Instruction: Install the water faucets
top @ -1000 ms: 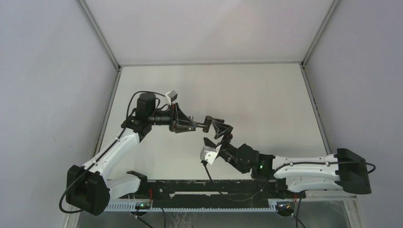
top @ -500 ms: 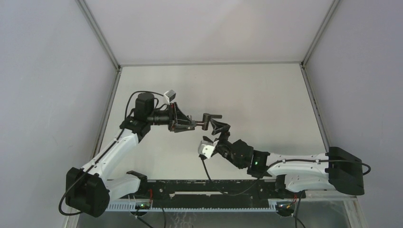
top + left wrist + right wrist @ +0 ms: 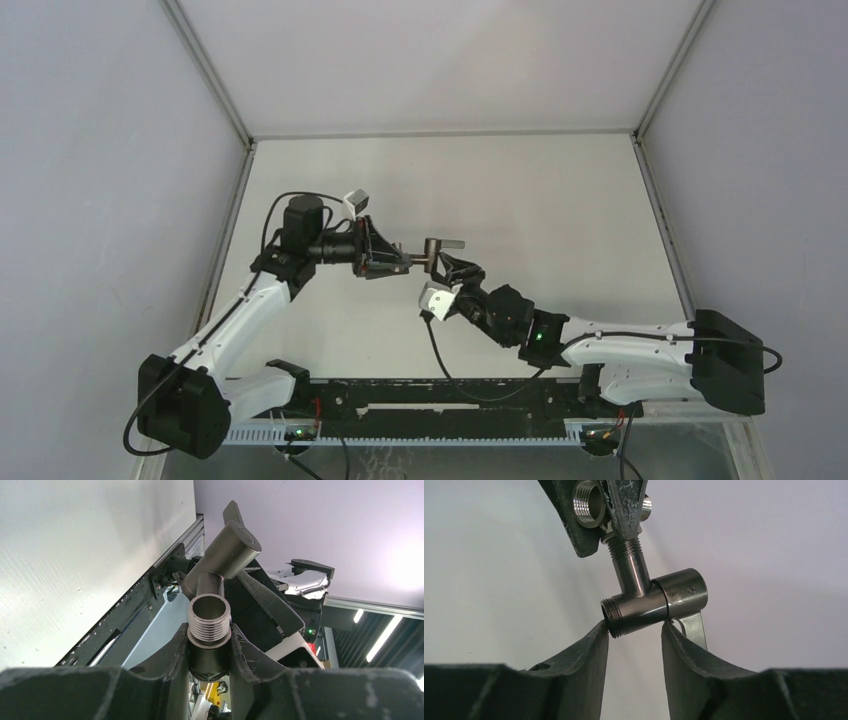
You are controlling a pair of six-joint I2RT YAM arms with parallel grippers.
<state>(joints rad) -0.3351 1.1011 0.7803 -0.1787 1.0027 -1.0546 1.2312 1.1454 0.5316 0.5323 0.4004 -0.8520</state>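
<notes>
change: right arm has slid leftward and farther in across the table (image 3: 560,190) toward the left one, and its jaws, wide apart a second ago, have drawn in to about half. the left arm has barely shifted.
left arm: from its base at the near left corner the white link climbs away from the camera to a black elbow, then the forearm runs level to the right, wrist camera on top.
left gripper (image 3: 209,632): closed tight on the fitting (image 3: 209,614), one finger on each side of it, held up off the table.
fitting: silvery, with threaded ports; one open port faces the left wrist camera.
tap piece (image 3: 651,602): dark grey-brown t shape in mid-air over the middle of the table, between the two grippers. its threaded stem runs into the fitting, and its cross barrel lies sideways at the right fingertips.
lever (image 3: 694,627): thin flat strip hanging from the barrel's plain end, just behind the right-hand finger.
right arm: white link lies low from the near right corner toward the centre, black wrist angled up and left under the tap.
right gripper (image 3: 634,630): jaws part-way in, fingertips either side of the barrel's underside. cannot tell whether they clamp it or only touch.
</notes>
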